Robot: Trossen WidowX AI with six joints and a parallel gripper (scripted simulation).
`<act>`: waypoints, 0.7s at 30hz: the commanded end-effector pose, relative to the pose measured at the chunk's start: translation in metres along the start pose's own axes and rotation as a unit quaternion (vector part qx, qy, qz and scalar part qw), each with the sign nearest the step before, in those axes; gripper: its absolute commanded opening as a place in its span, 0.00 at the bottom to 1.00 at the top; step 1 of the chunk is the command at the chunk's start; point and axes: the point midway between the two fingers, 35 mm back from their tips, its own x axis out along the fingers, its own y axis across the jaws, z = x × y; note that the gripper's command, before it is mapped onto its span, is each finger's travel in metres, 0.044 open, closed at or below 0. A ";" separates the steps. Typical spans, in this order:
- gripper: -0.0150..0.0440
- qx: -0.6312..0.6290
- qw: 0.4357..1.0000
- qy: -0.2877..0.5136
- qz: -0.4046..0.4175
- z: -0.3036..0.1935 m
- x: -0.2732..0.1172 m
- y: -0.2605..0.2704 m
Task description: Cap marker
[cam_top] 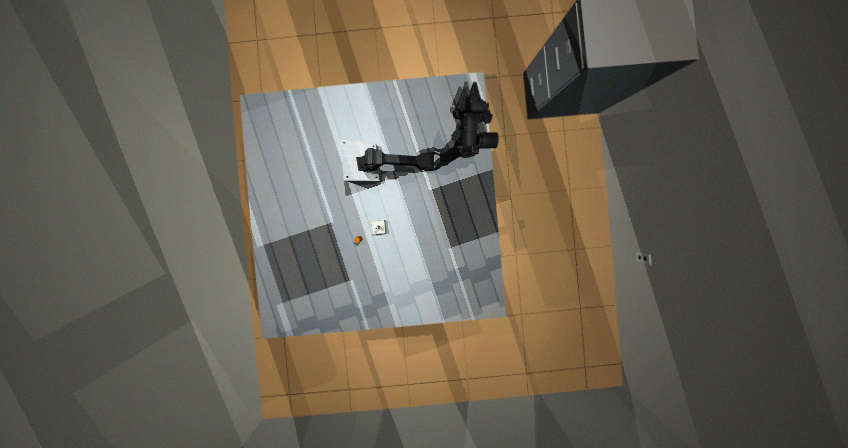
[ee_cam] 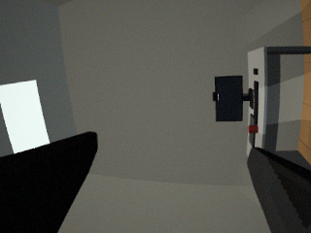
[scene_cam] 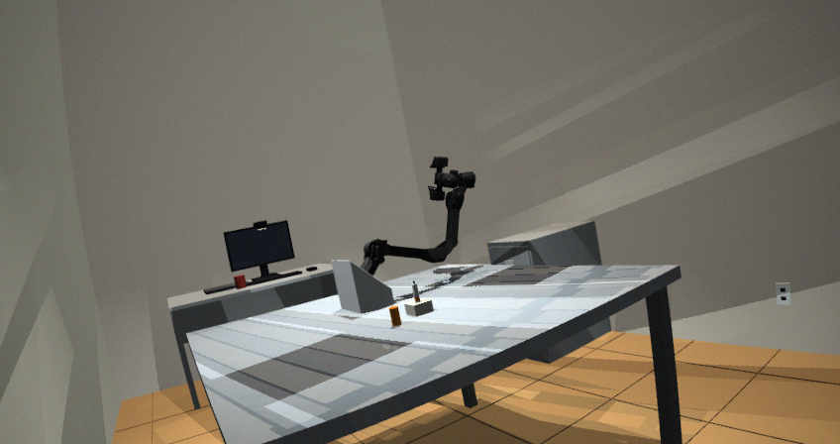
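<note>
The orange cap (cam_top: 357, 239) (scene_cam: 394, 315) stands on the table (cam_top: 279, 146) (scene_cam: 282, 321), a little to the side of the pale holder block (cam_top: 374, 232) (scene_cam: 419, 308). The marker (cam_top: 378, 227) (scene_cam: 414, 290) stands upright in the block, with its bare tip up and no cap on it. My gripper (cam_top: 474, 86) (scene_cam: 435, 177) (ee_cam: 174, 149) is open and empty. It is raised high above the table, far from the cap and the marker, and points away from them. The wrist view shows neither the cap, the marker nor the block.
A pale wedge-shaped stand (cam_top: 352, 167) (scene_cam: 348, 286) is beside the arm's base, behind the holder block in the exterior view. A desk with a monitor (scene_cam: 259, 245) (ee_cam: 228, 98) and a red mug (scene_cam: 240, 280) (ee_cam: 253, 129) is beyond the table. A grey cabinet (cam_top: 639, 27) (scene_cam: 560, 245) stands off the table.
</note>
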 end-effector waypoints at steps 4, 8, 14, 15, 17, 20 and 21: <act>0.75 -0.040 0.997 0.027 0.055 -0.023 0.005 0.021; 0.67 -0.154 0.977 0.078 0.127 -0.075 0.012 0.069; 0.67 -0.282 0.922 0.133 0.229 -0.148 0.004 0.122; 0.67 -0.303 0.909 0.143 0.249 -0.163 0.001 0.131; 0.67 -0.344 0.879 0.160 0.289 -0.191 -0.009 0.146; 0.67 -0.399 0.828 0.183 0.349 -0.233 -0.026 0.166; 0.67 -0.412 0.811 0.191 0.368 -0.247 -0.034 0.172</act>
